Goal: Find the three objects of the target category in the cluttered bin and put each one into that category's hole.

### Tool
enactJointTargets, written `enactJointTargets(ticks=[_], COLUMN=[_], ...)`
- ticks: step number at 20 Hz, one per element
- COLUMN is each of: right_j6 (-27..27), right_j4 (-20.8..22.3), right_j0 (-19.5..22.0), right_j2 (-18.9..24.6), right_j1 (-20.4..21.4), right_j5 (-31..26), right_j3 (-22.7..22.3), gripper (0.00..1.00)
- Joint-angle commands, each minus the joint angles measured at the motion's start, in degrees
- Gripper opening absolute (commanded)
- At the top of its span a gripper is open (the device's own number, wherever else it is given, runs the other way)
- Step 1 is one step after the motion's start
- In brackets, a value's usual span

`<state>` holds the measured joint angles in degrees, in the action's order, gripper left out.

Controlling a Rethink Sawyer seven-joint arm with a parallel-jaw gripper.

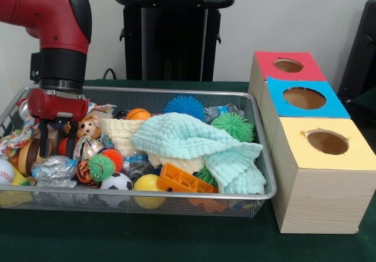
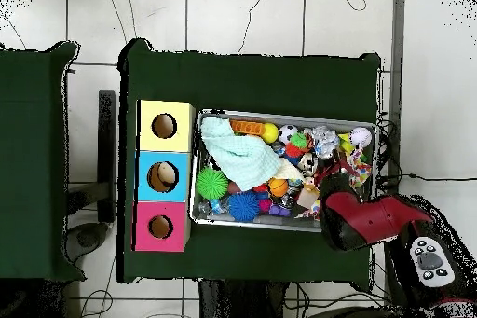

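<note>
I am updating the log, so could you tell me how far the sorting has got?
Nothing looks sorted yet. The wire bin is full of toys under a mint cloth. The gripper reaches down among the toys at one end, open, holding nothing. The holes in the boxes show no contents from the front.

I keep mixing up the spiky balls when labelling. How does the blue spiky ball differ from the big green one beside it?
The blue spiky ball is blue and sits against the bin's far rim; the green spiky ball is bright green and lies nearer the boxes. The mint cloth hides the blue ball's lower half but only the green one's bottom edge. Both are round, of similar size, and bristle with soft spikes.
</note>
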<state>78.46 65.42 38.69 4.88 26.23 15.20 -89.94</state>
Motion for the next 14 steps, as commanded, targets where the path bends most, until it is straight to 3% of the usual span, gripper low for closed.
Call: enactJointTargets(ticks=[1,14], right_j6=[4.0,7.8], right_j4=[1.3,5.4], right_j0=[-1.9,-1.2], right_j2=[1.7,4.8], right_j1=[-2.4,-0.7], right_j5=[6.6,4.2], right_j3=[3.1,3.6], gripper=[1.00,1.00])
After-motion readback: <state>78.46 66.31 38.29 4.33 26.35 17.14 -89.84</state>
